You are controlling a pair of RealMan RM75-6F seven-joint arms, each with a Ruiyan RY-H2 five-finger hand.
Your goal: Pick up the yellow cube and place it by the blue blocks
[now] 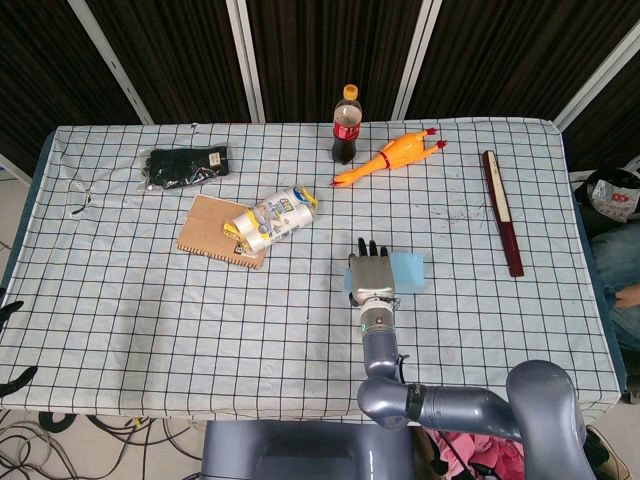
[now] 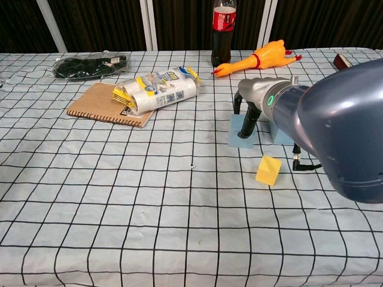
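The yellow cube (image 2: pixel 268 171) lies free on the checked cloth, just in front of the light blue blocks (image 2: pixel 240 137); nothing touches it. In the head view my right arm covers it. My right hand (image 1: pixel 371 272) hangs over the blue blocks (image 1: pixel 410 271) with its fingers (image 2: pixel 246 122) stretched out and pointing down at the left block, and it holds nothing. Of my left hand (image 1: pixel 10 345) only two dark fingertips, set apart, show at the far left edge, off the table.
Back centre stand a cola bottle (image 1: pixel 346 125) and a rubber chicken (image 1: pixel 390 158). A packet of rolls (image 1: pixel 270 220) lies on a cardboard pad (image 1: pixel 205 232). A black bag (image 1: pixel 186 165) is at the back left, and a dark red stick (image 1: pixel 502 212) lies at the right.
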